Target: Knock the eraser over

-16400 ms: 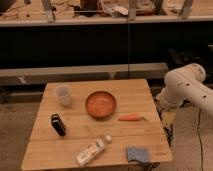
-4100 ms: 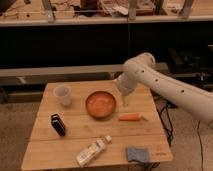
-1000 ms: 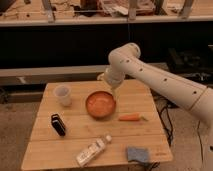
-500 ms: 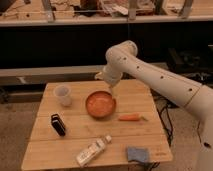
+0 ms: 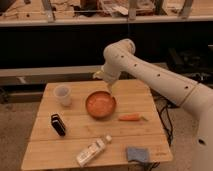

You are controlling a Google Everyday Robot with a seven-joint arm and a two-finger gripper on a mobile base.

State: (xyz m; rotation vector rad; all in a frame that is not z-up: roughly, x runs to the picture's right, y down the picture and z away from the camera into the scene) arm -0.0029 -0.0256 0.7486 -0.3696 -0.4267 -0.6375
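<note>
The eraser (image 5: pixel 58 124), a small black block with a pale edge stripe, stands upright near the left edge of the wooden table (image 5: pixel 75 140). My gripper (image 5: pixel 106 82) hangs over the back middle of the table, high above the orange bowl (image 5: pixel 100 104), well to the right of the eraser and behind it. The white arm reaches in from the right.
A white cup (image 5: pixel 62 95) sits at the back left. An orange carrot (image 5: pixel 131 118) lies right of the bowl. A clear plastic bottle (image 5: pixel 93 150) lies near the front, with a blue-grey cloth (image 5: pixel 137 154) at the front right. Dark shelving stands behind.
The arm has swung leftward across the table, carrying the gripper from the right side to above the bowl. The eraser and other objects have not moved.
</note>
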